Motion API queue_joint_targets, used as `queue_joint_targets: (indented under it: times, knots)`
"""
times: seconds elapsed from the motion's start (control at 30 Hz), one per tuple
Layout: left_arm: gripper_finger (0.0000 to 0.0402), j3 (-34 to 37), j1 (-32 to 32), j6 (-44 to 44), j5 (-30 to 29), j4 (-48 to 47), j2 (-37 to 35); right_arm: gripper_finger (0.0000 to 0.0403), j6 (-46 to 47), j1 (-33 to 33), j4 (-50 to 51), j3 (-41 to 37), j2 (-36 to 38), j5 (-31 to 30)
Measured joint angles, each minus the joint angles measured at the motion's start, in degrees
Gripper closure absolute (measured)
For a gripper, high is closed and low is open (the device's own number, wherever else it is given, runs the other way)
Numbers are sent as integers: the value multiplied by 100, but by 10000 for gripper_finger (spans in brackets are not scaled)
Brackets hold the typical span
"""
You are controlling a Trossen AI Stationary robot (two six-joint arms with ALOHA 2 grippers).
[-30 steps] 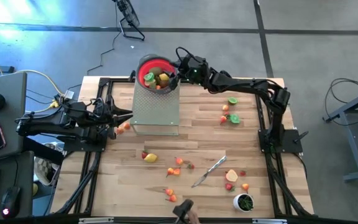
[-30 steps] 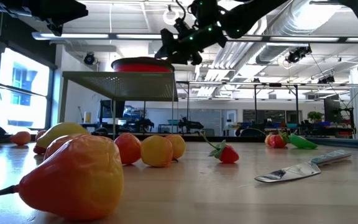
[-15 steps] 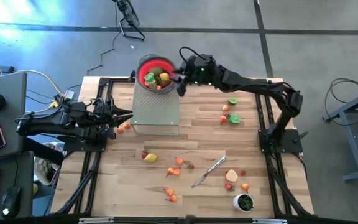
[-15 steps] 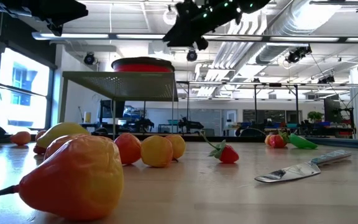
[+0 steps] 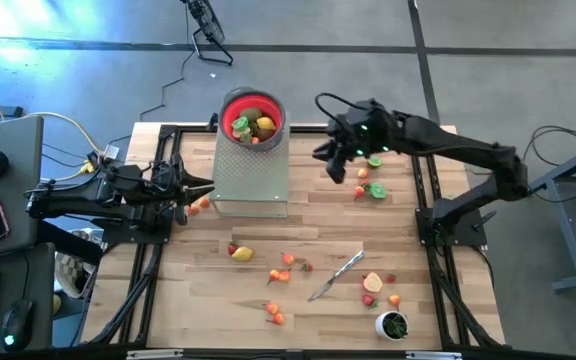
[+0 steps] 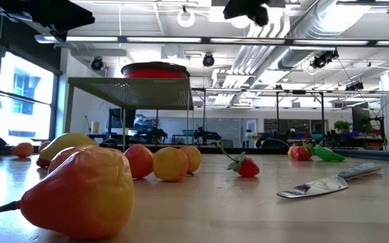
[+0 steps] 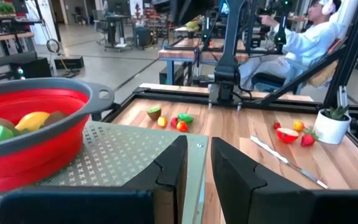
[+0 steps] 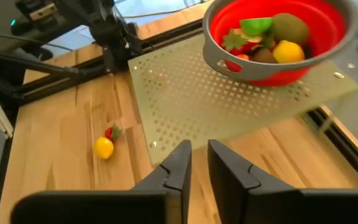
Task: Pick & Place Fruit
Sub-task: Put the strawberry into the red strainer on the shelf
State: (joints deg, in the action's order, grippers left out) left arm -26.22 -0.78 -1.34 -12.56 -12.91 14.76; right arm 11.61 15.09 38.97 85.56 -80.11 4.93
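Observation:
A red bowl point(image 5: 251, 118) with several fruit pieces point(image 8: 272, 37) in it stands on a perforated metal stand point(image 5: 251, 175) at the far left of the wooden table. More fruit lies loose on the boards: a yellow piece point(image 5: 241, 254), orange and red ones point(image 5: 288, 262), and green and red ones point(image 5: 371, 188) at the far right. My right gripper point(image 5: 334, 166) hangs shut and bare in the air to the right of the bowl, tipped downward. My left gripper point(image 5: 204, 187) waits level at the stand's left side, fingers close together, nothing between them.
A silver knife point(image 5: 336, 275) lies on the near middle of the table. A small white cup with green contents point(image 5: 393, 324) stands at the near right corner. A halved fruit point(image 5: 371, 283) lies beside them. Dark frame rails point(image 5: 428, 200) run along both sides.
My right gripper has drawn back from over the red bowl toward the table's right edge, rising and turning, its fingers now slanting downward. Its fingers have closed on nothing. The bowl, the stand and the loose fruit have stayed in place.

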Motion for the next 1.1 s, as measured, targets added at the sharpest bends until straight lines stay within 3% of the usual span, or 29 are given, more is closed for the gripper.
queue_joint_targets:
  times: [0.17, 0.4, 0.73, 1.1]
  knots:
    - [334, 0, 0, -52, 1, -8, -2, 379, 297, -571, 430, -187, 510, -728]
    - [334, 0, 0, -542, 6, -61, 0, 385, 1084, -1078, 284, -1388, 1096, -987]
    - [334, 0, 0, -646, 8, -60, 0, 385, 1623, -1759, -320, -2551, 1175, -667]
    - [334, 2, 0, -666, 9, -63, 0, 385, 849, -2326, -696, -2658, 1130, 5]
